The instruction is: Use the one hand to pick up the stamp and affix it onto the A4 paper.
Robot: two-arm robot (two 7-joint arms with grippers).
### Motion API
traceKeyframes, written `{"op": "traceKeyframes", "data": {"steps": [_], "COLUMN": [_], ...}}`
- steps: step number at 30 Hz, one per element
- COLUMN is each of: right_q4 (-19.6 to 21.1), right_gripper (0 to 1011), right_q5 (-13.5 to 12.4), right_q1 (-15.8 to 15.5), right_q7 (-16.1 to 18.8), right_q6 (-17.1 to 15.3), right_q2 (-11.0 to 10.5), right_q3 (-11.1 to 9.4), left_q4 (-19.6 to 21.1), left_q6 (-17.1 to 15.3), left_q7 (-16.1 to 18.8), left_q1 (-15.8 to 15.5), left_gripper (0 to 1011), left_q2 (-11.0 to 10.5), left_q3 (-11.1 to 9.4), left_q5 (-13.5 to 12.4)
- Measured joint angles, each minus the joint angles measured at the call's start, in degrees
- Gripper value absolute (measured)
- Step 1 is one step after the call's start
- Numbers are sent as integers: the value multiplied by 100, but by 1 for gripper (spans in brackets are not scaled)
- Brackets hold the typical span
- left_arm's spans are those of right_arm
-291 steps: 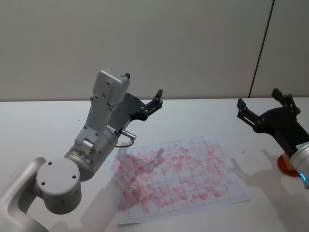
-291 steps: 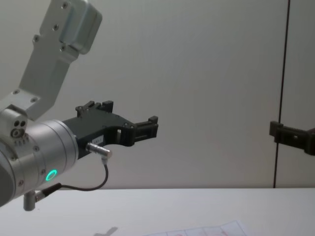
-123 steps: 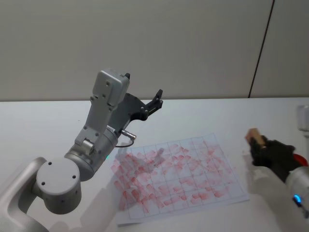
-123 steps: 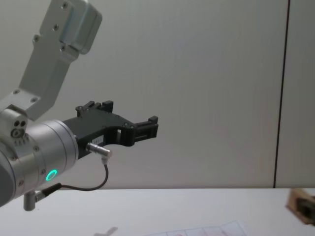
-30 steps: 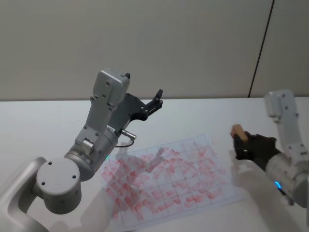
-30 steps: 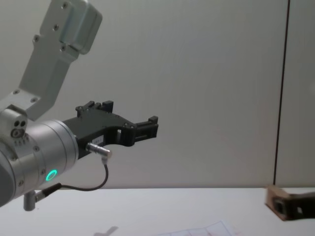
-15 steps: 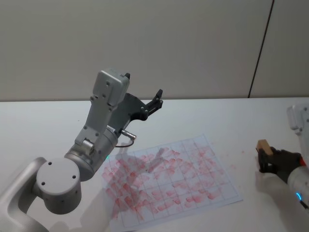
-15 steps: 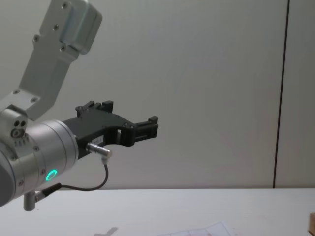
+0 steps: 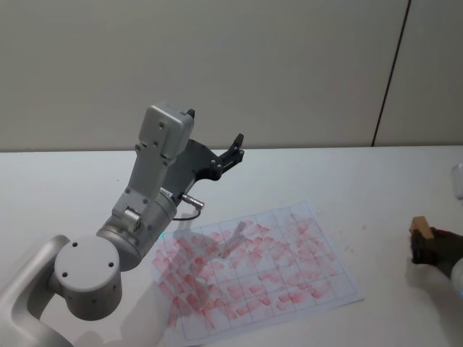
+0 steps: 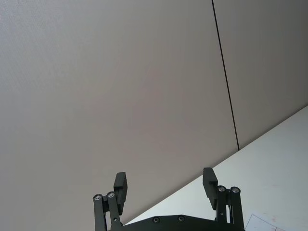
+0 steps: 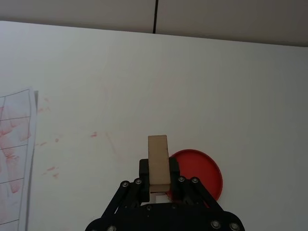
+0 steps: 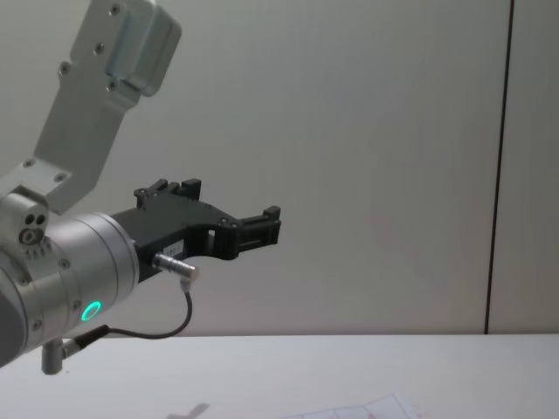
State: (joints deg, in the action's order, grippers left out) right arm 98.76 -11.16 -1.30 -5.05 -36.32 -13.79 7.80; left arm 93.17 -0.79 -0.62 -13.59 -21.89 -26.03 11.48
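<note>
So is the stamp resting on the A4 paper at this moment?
No: the right gripper holds the stamp over the red ink pad, apart from the A4 paper.

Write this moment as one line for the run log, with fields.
right end effector: shut on stamp, above red ink pad | left end effector: open, raised, idle | A4 paper: flat on table

The left arm is raised at the left of the scene, its silver boxy links bent upward and forward. Its left gripper (image 9: 236, 144) points toward the far wall with the two black fingers (image 10: 120, 185) spread wide apart, holding nothing. The right gripper (image 9: 427, 246) sits low at the right edge, its jaws clamped on a wooden stamp (image 11: 158, 166).
</note>
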Motion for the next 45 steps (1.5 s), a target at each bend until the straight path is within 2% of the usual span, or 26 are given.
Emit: {"op": "traceKeyframes", "data": {"steps": [21,24,25,28,29,31,38,45], "right_q4": [-51,-83,-88,-103,-106,-112,-46,184], "right_gripper": [221,320,320,443,443,541,765,954], "right_q5": [-108,-119,-119,-119,-118,-106,-62,26], "right_q1": [-109,-121,-122,-125,-125,-130,-173,-298], "right_q7": [-99,-52,-38,-2,6,44,124,187], "right_q6": [40,103,122,179,192,265,541,958], "right_q2": [-114,-124,-126,-131,-133,-136,-152,-179], "right_q3": [-280,-310,-314,-324,-328,-337,-367,-395], "left_q4": [0,0,0,0,0,0,0,0], "left_q6": [0,0,0,0,0,0,0,0], "left_q7": [0,0,0,0,0,0,0,0], "left_q1": [0,0,0,0,0,0,0,0], "left_gripper": [1001,1001,1001,1002,1001,1001,1001,1001], "left_q2": [0,0,0,0,0,0,0,0], "left_q3": [0,0,0,0,0,0,0,0], "left_q5": [0,0,0,0,0,0,0,0]}}
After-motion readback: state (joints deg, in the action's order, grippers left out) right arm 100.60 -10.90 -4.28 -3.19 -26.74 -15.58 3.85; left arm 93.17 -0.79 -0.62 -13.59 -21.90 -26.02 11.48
